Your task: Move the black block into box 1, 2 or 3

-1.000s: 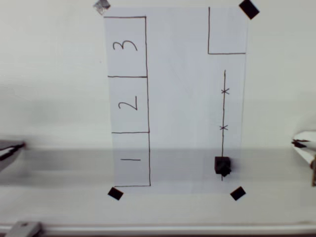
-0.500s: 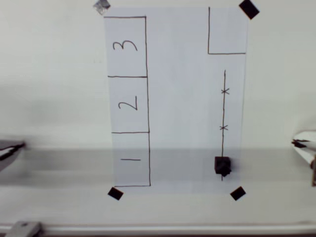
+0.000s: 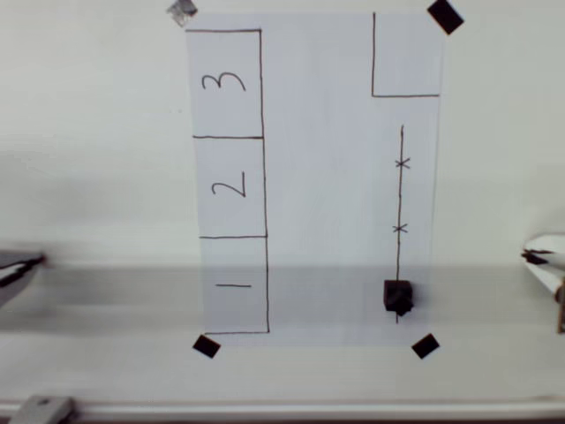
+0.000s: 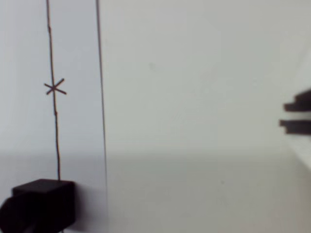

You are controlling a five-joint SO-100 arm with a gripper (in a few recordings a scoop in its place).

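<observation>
In the overhead view, going left to right: the paper (image 3: 318, 177) carries a column of 3 numbered rectangles down its left side — box 3 (image 3: 226, 84) at the top, box 2 (image 3: 229, 187) in the middle, box 1 (image 3: 235, 285) at the bottom. Across the sheet, a pen line with 2 x-marks (image 3: 400, 196) runs down from below an unnumbered outlined box (image 3: 406, 55), and the black block (image 3: 397, 297) sits on the lower end of that line, near the tape square (image 3: 425, 345) at the bottom right corner. A broad grey shadow band crosses the lower part of the sheet.

The block lies untouched and well apart from all 3 boxes, so by my reading the task is at its start: the approach and grasp are not yet done. The next move calls for bringing the gripper over the block, closing on it, then carrying it left across the sheet.

In the wrist view the block (image 4: 41, 204) is cut off at the bottom left corner. A dark stepped shape at the right edge of that view is too clipped to identify — whether the gripper's fingers are apart or together cannot be told.
</observation>
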